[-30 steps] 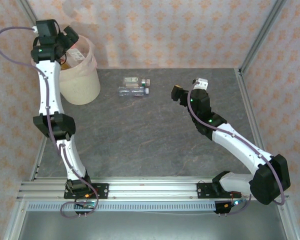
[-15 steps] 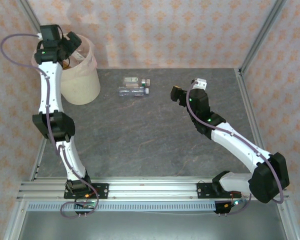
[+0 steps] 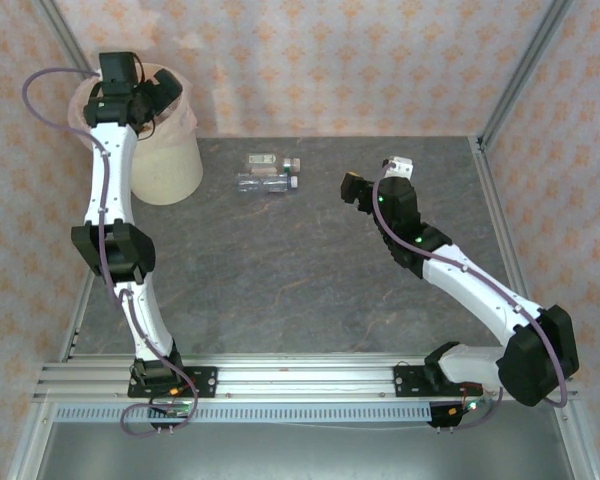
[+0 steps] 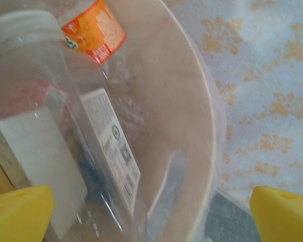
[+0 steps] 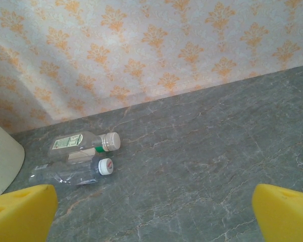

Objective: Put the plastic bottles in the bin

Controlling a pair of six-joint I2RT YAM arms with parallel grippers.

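Over the bin [image 3: 170,170], the left gripper [image 3: 162,92] has swung farther across the rim, spread wide and empty above the binned bottles [image 4: 65,151]. Right of the bin, the right gripper [image 3: 354,189] hangs equally wide; 2 loose bottles [image 3: 267,172] lie on the table [image 3: 280,270] between, likely next.

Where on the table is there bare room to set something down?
The broad grey stretch of table on the near side of the two bottles is bare, as is the far right corner beyond the right gripper. It is crowded at far left, around the bin.
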